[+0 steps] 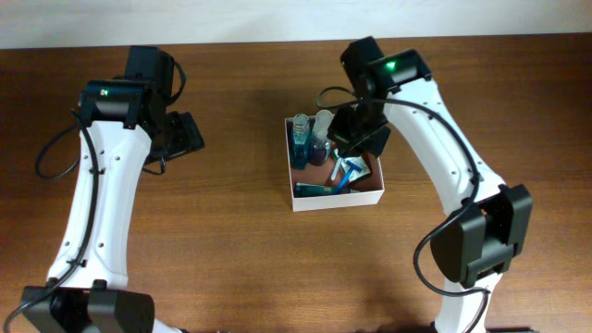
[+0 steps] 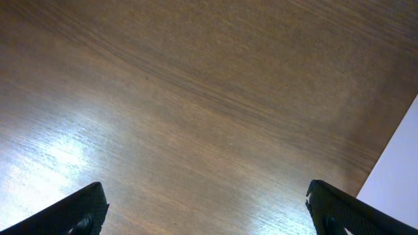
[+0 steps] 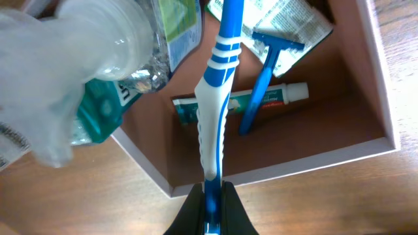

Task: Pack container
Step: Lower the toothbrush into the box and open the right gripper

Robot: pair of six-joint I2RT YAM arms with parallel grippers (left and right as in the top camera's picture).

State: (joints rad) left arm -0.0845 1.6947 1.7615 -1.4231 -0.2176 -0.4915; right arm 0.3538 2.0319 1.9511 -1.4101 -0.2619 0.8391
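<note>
With our right gripper (image 3: 210, 210) clenched on the toothbrush (image 3: 215, 98) and the container (image 3: 385, 124) just below and ahead of it, we do best to lower the brush flat beside the razor (image 3: 261, 78) before letting go, while our left gripper (image 2: 209, 212) hangs released, well aside.

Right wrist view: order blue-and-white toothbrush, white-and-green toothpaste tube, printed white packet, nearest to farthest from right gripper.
1. Blue-and-white toothbrush, clamped in right gripper.
2. White-and-green toothpaste tube, middle of container floor.
3. Printed white packet, far corner.
</note>
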